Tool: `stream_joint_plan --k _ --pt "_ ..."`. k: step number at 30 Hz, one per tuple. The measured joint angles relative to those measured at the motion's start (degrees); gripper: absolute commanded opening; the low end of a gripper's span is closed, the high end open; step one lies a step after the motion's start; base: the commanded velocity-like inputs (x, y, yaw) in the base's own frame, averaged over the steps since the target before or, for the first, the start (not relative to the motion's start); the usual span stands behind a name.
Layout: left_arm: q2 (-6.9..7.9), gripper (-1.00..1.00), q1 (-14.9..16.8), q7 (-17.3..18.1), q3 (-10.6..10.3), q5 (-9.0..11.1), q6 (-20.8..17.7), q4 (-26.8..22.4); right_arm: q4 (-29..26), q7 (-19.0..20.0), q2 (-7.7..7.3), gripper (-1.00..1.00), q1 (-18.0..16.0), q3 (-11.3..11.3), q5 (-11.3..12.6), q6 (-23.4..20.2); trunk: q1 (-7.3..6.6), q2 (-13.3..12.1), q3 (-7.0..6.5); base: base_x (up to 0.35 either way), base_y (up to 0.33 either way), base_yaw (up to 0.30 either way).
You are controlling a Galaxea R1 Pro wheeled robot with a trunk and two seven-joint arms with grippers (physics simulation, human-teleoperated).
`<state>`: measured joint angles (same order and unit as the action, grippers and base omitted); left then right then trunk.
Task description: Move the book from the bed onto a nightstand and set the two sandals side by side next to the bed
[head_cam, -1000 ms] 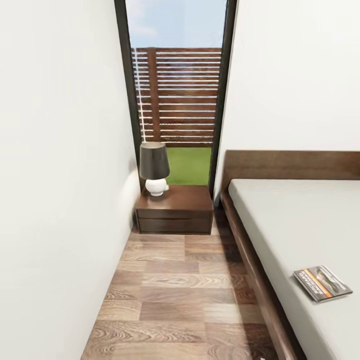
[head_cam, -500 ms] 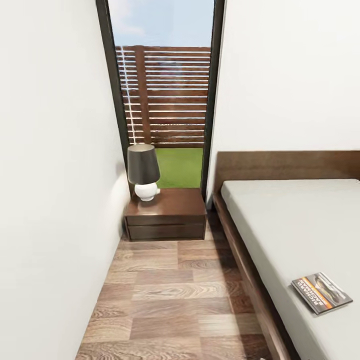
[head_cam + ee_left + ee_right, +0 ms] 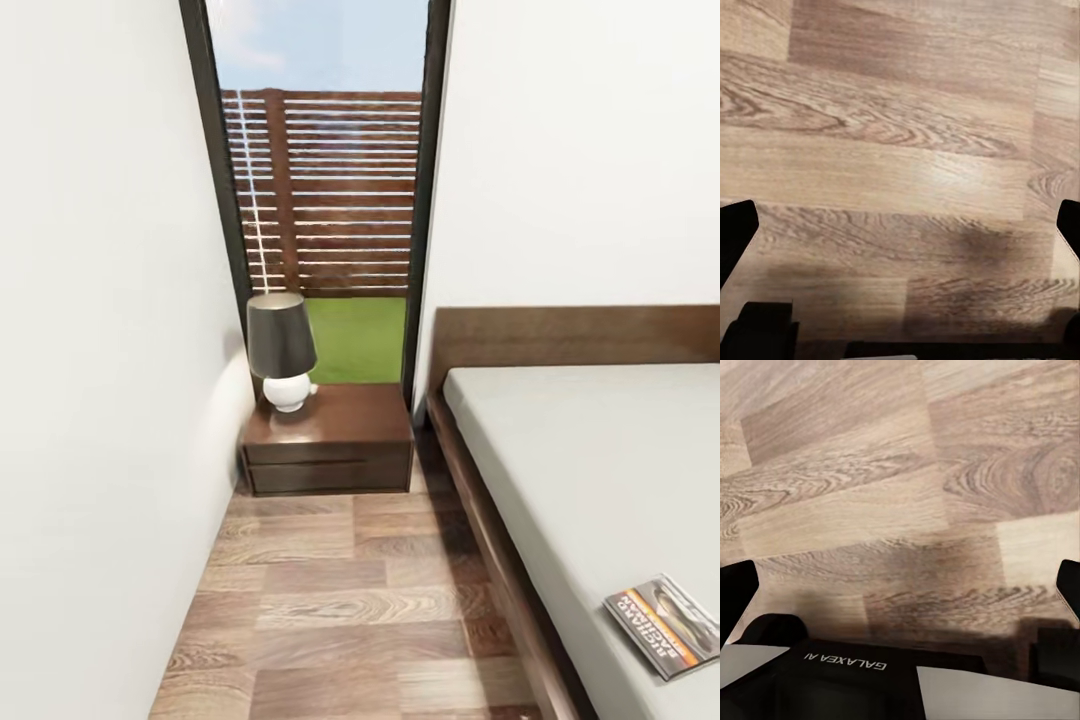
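The book [image 3: 667,624], a thin paperback with an orange band, lies flat on the light-grey mattress of the bed [image 3: 590,470] at the right of the head view, near the bed's left edge. A dark-brown nightstand [image 3: 330,438] stands against the window wall, left of the headboard. My left gripper [image 3: 900,225] is open over bare wood floor, its fingertips at the frame's sides. In the right wrist view my right gripper [image 3: 900,585] is open too, above floor planks. The sandals are out of view.
A lamp [image 3: 282,352] with a dark shade and white base stands on the nightstand's left part. A white wall [image 3: 100,400] runs along the left, leaving a narrow strip of wood floor [image 3: 350,600] between it and the bed. A tall dark-framed window [image 3: 325,190] is behind the nightstand.
The head camera has moved forward and shifted: nightstand, lamp and book sit lower in the picture, and the book has slid toward the lower right corner. Nothing in the room itself moved.
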<state>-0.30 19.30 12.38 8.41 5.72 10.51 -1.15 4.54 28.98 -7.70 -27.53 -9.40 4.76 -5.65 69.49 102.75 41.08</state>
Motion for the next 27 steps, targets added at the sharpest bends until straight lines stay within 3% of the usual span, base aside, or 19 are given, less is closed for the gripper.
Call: stream_joint_plan --k 27 --pt "0.04 1.0 0.0 0.0 -0.1 0.0 0.0 0.0 0.0 0.0 0.0 1.0 0.0 0.0 0.0 0.1 0.0 0.0 0.0 0.31 0.0 0.0"
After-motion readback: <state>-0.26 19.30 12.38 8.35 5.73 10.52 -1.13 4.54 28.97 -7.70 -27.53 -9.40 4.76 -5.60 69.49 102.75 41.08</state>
